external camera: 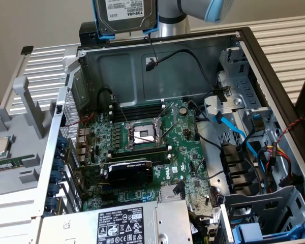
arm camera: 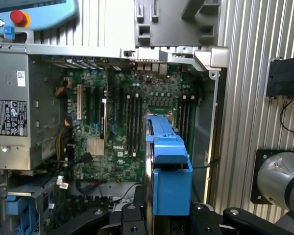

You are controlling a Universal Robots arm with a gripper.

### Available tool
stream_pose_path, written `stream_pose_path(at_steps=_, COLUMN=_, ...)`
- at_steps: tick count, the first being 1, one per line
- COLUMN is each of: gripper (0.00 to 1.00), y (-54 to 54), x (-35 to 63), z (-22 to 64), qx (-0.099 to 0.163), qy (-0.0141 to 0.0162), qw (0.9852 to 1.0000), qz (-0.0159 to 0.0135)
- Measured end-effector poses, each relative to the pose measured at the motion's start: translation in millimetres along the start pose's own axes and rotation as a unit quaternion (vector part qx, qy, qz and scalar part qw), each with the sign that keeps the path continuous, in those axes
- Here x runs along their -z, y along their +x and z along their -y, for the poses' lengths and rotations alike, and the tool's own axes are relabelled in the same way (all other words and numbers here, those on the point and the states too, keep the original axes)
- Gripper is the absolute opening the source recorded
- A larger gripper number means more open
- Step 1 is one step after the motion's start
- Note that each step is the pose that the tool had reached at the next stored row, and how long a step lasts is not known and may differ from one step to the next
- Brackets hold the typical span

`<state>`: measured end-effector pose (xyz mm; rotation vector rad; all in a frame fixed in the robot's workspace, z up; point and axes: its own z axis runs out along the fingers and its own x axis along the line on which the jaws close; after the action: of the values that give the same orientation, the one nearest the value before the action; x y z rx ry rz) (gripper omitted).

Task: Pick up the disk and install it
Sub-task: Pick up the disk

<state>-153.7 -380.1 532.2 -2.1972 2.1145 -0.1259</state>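
Over the open computer case, my tool is clamped on the disk: silver, white-labelled, blue-framed.

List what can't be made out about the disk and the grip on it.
- The disk: upper part cut off by the exterior view's top edge.
- End effector: its contact with the disk is hidden by the blue frame, wrist view.
- Drive cage: cut off by the exterior view's bottom edge.
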Motion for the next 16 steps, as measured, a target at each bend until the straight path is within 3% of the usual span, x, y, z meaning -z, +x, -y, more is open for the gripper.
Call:
stream_pose_path(at_steps=5, gripper=0.37, y=6.6, x=-1.0, z=8.0, qx=0.000, qy=0.0001, qw=1.0000, qz=-0.0004)
stream_pose_path(at_steps=11, gripper=0.37, y=13.6, x=-2.8, z=25.3, qx=0.000, qy=0.0001, qw=1.0000, qz=-0.0004)
stream_pose_path(at_steps=16, gripper=0.37, y=20.3, x=-2.5, z=29.5, qx=0.000, qy=0.0001, qw=1.0000, qz=-0.0021)
